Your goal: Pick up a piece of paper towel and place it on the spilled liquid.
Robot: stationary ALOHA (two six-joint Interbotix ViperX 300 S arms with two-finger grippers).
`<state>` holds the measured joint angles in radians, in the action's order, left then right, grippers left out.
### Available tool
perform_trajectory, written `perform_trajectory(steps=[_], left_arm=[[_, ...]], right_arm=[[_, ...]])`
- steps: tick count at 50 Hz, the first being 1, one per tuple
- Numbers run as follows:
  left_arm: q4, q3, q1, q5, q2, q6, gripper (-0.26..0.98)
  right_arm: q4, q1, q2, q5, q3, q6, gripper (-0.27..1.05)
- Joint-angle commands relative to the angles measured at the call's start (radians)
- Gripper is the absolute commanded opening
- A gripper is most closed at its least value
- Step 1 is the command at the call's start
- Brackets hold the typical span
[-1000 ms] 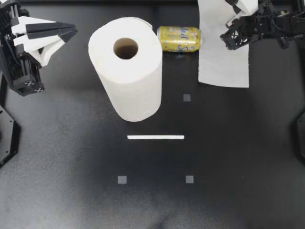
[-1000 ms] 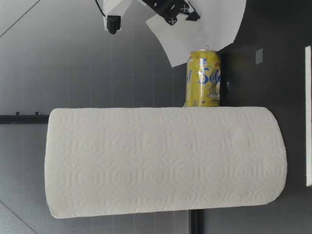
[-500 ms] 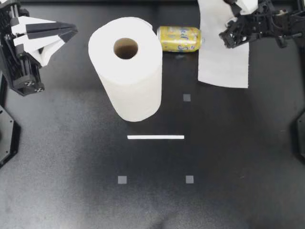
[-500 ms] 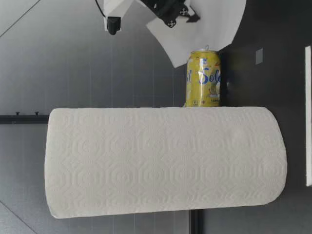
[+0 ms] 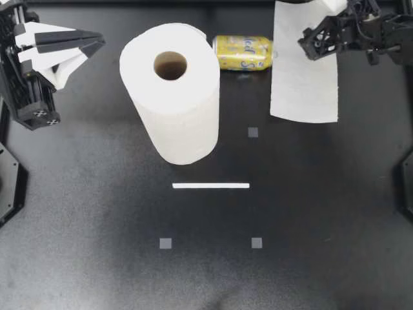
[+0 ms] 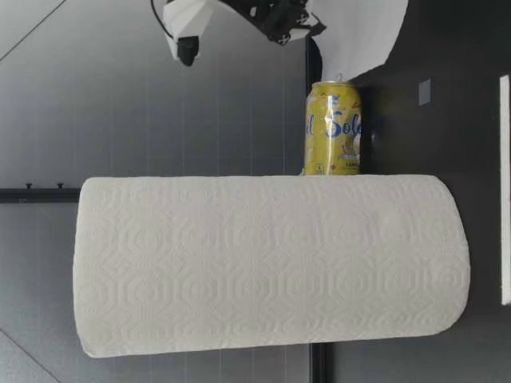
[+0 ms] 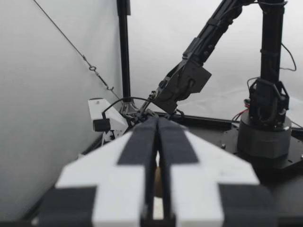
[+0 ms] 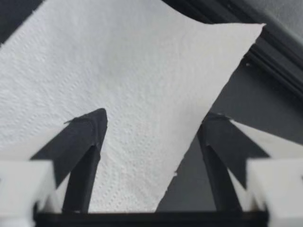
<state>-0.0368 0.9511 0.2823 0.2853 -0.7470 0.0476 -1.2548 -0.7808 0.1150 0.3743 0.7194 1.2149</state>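
Note:
A torn paper towel sheet (image 5: 304, 77) lies at the back right, its far end down on the table below my right gripper (image 5: 314, 45). In the right wrist view the sheet (image 8: 142, 85) shows between the widely spread fingers (image 8: 85, 146), so that gripper is open. In the low view the sheet (image 6: 359, 36) lies on the table behind the yellow can (image 6: 334, 128). The can (image 5: 243, 53) lies on its side, with a faint wet glint (image 5: 244, 75) in front of it. My left gripper (image 5: 100, 44) is shut on nothing at the back left, fingers (image 7: 147, 142) pressed together.
An upright paper towel roll (image 5: 171, 90) stands left of the can and fills the near part of the low view (image 6: 271, 263). A white tape strip (image 5: 210, 186) and small grey squares (image 5: 253, 132) mark the table.
My right gripper went from shut on the sheet to open and drew slightly back. The sheet's upper part dropped away from it. The left arm stayed still.

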Motion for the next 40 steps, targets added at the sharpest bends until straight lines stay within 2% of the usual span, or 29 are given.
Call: perform_trajectory(steps=[1,15,21,28,40], left_arm=[[0.003,-0.020,-0.002,0.009,-0.003,0.002,0.08],[0.006,-0.017,-0.002,0.014,-0.011,0.008,0.08],[0.006,-0.009,-0.002,0.034,-0.015,0.005,0.08],[0.006,-0.008,-0.002,0.035,-0.020,0.000,0.08],[0.006,-0.014,-0.002,-0.015,-0.035,-0.002,0.08]], right_arm=[[-0.002,0.017,-0.046,0.025,-0.025,0.000,0.70],[0.002,0.107,-0.178,0.267,-0.021,-0.097,0.70],[0.043,0.172,-0.230,0.342,-0.023,-0.135,0.70],[0.117,0.293,-0.331,0.362,-0.021,-0.147,0.70],[0.238,0.528,-0.588,0.373,-0.015,-0.146,0.68]])
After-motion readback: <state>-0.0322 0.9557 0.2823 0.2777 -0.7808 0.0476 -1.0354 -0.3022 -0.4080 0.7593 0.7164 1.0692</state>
